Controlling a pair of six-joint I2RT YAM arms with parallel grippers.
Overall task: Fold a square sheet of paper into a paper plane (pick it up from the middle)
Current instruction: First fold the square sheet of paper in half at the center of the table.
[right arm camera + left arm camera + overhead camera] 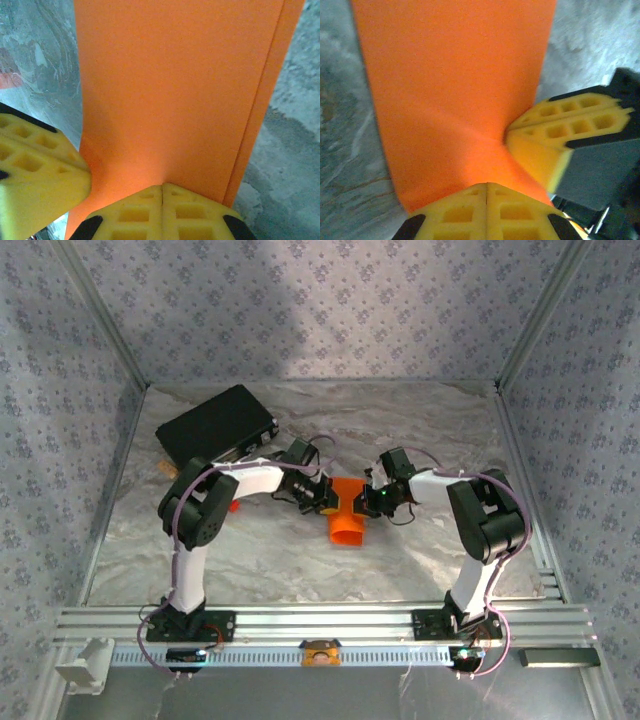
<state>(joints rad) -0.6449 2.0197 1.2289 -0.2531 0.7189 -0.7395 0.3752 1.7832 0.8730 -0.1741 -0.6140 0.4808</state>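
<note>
Arms bent inward; left fingers, right fingers pinch orange paper.

Top view: bright, even light from above; paler patch on back wall.
Shadows: soft, short, on table.
Glare: faint sheen across the silvery table.
Wrist views: orange paper saturated, fairly sharp; table behind blurred; yellow fingers at bottom edge soft.
</note>
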